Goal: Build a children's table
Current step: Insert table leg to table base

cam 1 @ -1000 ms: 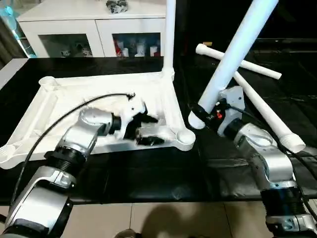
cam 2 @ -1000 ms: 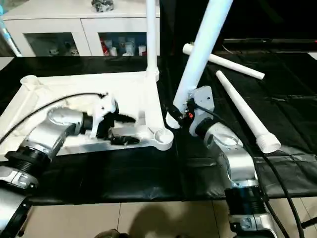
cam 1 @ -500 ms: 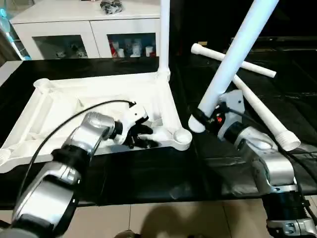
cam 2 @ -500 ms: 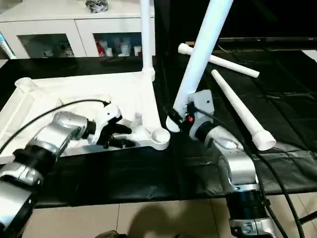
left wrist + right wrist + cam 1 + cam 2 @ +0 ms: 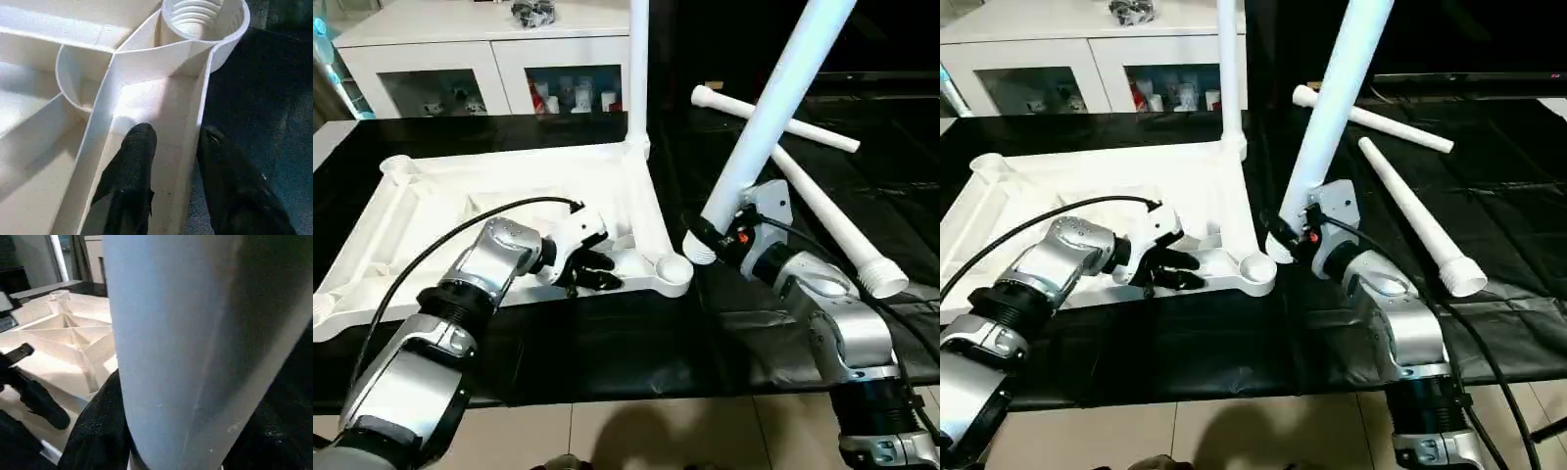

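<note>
While straddling the near rim of the upturned top (image 5: 161, 54), sits partly apart as the left end effector (image 5: 178, 139): one finger (image 5: 139, 147) inside the rib channel and seemingly not yet pressed to the wall, the other outside it over the black counter (image 5: 607, 343). Lies a short way along the rim from the near right corner socket (image 5: 203, 17), which is empty with its thread showing.

Across the corner, clamped as the right end effector (image 5: 713, 235) on the thick lower end of a tilted leg (image 5: 773, 108), butt hanging just beside that socket and not in it.

Further out: standing leg (image 5: 638, 69) upright in the far right corner; two spare legs (image 5: 822, 135) lying apart on the counter, well off to the right; white cabinet (image 5: 489, 59) behind.

Judged the step in hand: pinning the top so the held leg can be screwed in. Best to finish closing on the rim wall alone and stay clear of the socket mouth. Then to bring the leg upright, centre its threaded end over the socket, lower it straight and only then turn. Likely to cross-thread or shove the top sideways if entered at this slant.

Against a second ago: left fingers drawn markedly narrower, and lowered onto the near rim. Right grip and the leg's slant much as before.
</note>
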